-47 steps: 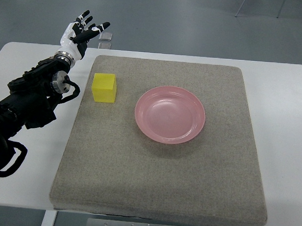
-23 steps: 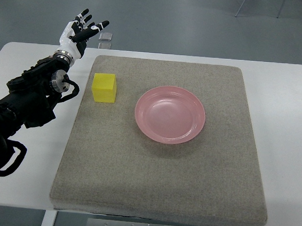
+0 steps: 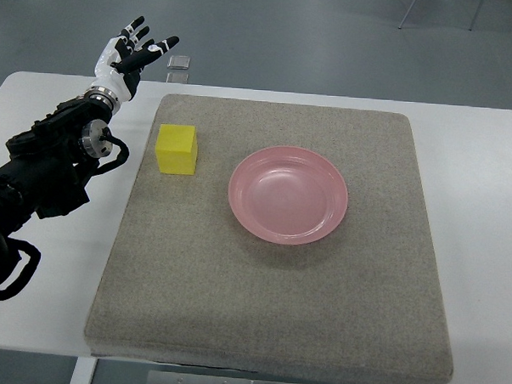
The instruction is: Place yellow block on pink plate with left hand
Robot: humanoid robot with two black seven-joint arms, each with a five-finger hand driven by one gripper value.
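A yellow block sits on the left part of a grey mat. To its right lies a round pink plate with nothing on it. My left hand is raised at the upper left, beyond the mat's far left corner and well apart from the block, its fingers spread and holding nothing. The dark left arm runs in from the left edge over the white table. No right arm shows.
The mat covers most of a white table. A small grey object lies at the table's far edge, just right of my left hand. Grey floor lies beyond the table.
My left hand has drifted slightly left, away from the block. Block and plate have not moved.
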